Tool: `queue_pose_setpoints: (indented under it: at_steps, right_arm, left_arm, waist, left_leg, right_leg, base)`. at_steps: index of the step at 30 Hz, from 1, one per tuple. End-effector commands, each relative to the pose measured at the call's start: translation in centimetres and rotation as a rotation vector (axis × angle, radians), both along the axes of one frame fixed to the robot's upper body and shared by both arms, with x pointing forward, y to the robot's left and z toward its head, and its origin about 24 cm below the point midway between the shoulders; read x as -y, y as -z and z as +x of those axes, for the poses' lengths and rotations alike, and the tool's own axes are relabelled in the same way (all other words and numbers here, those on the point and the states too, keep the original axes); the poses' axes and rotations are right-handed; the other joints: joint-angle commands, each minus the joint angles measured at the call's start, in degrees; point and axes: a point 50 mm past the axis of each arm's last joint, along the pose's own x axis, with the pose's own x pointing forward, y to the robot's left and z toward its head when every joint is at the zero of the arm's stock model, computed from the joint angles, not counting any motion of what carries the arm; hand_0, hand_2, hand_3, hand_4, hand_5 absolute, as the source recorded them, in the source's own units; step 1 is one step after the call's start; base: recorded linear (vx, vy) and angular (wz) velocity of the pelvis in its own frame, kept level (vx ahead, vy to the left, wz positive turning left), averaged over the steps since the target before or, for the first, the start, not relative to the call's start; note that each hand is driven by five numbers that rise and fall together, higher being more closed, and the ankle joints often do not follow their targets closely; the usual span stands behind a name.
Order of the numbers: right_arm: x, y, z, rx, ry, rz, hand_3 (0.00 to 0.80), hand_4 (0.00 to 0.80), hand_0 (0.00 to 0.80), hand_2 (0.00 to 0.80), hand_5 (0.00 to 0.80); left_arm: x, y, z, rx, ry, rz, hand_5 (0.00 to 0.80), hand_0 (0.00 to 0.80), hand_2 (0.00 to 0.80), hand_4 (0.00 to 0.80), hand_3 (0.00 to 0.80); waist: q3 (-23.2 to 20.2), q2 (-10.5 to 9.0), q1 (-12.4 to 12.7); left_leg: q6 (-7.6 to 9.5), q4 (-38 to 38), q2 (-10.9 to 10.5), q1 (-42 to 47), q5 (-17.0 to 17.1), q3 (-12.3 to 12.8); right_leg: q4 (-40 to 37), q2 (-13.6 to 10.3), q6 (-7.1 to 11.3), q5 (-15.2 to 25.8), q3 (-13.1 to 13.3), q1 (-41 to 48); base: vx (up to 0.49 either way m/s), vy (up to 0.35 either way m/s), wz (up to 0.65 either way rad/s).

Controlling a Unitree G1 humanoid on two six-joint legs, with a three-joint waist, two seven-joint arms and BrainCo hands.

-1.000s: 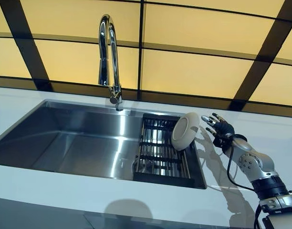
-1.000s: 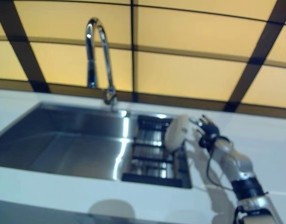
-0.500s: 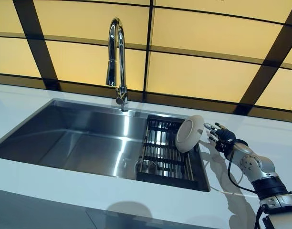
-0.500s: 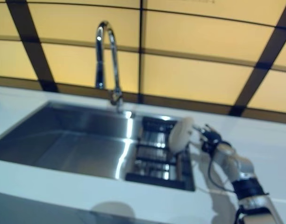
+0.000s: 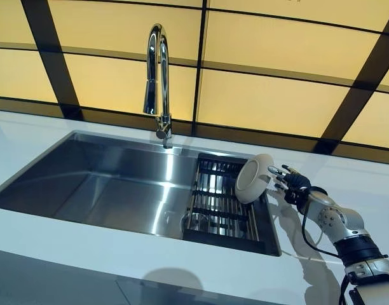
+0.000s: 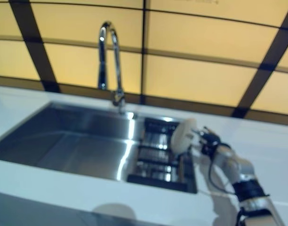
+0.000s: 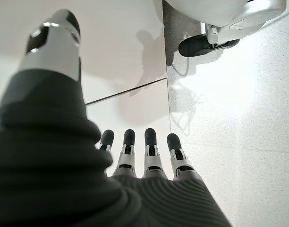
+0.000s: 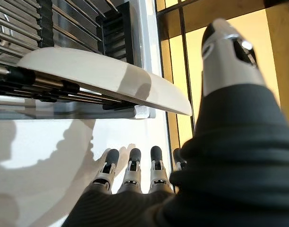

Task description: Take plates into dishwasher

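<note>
A white plate (image 5: 252, 180) stands on edge in the black drying rack (image 5: 218, 210) at the right end of the sink. My right hand (image 5: 291, 184) hovers over the counter just right of it, open, with straight fingers reaching to the plate's rim. In the right wrist view the plate (image 8: 102, 78) lies across the rack bars between the fingers (image 8: 131, 166) and the thumb (image 8: 225, 52); nothing is curled round it. My left hand (image 7: 151, 147) shows only in its own wrist view, open, hanging over the floor.
A steel sink (image 5: 99, 187) is set in a white counter (image 5: 86, 244), with a tall chrome tap (image 5: 157, 76) behind it. A yellow panelled wall with dark bars rises at the back. A round steel thing (image 5: 196, 222) lies under the rack.
The camera has shifted, so the whole scene sits further right. My right hand has closed the gap to the plate's rim. The plate stays in the rack.
</note>
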Motion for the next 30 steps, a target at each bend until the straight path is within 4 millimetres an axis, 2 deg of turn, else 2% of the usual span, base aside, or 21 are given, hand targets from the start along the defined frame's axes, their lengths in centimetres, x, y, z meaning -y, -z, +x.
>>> queue_pose_setpoints:
  at_steps: [1, 17, 30]
  right_arm:
    - [-1.3, -4.8, 2.1, 0.146, -0.030, -0.084, 0.000, 0.000, 0.000, 0.000, 0.000]
    - [-3.2, -3.5, 3.0, 0.042, 0.000, -0.157, 0.000, 0.000, 0.000, 0.000, 0.000]
    - [-5.3, -2.7, 3.6, 0.002, 0.006, -0.129, 0.000, 0.000, 0.000, 0.000, 0.000]
  left_arm:
    - [-0.2, -0.5, 1.8, 0.033, 0.033, 0.014, 0.000, 0.000, 0.000, 0.000, 0.000]
    - [0.5, -0.4, 2.4, 0.031, 0.045, 0.000, 0.000, 0.000, 0.000, 0.000, 0.000]
    - [0.7, -0.5, 2.7, 0.030, 0.044, -0.003, 0.000, 0.000, 0.000, 0.000, 0.000]
  waist:
    - [-0.7, -1.27, 1.7]
    - [-0.2, -1.73, 3.1]
    - [0.4, -1.68, 4.2]
  left_leg:
    - [-0.62, 2.4, -0.4, -0.2, -2.9, 4.3]
    - [-0.26, 2.8, -0.7, -0.5, -3.1, 4.0]
    - [0.13, 2.8, -1.1, -0.4, -3.1, 3.4]
  right_leg:
    - [1.0, 0.9, 0.97, -0.4, -0.4, 0.4]
    - [1.0, 0.7, 1.24, -0.2, -0.5, 0.4]
    - [1.4, 0.2, 1.45, 0.0, -0.9, 0.5]
  base:
    - [0.000, 0.000, 0.00]
    - [0.000, 0.000, 0.00]
    - [0.000, 0.000, 0.00]
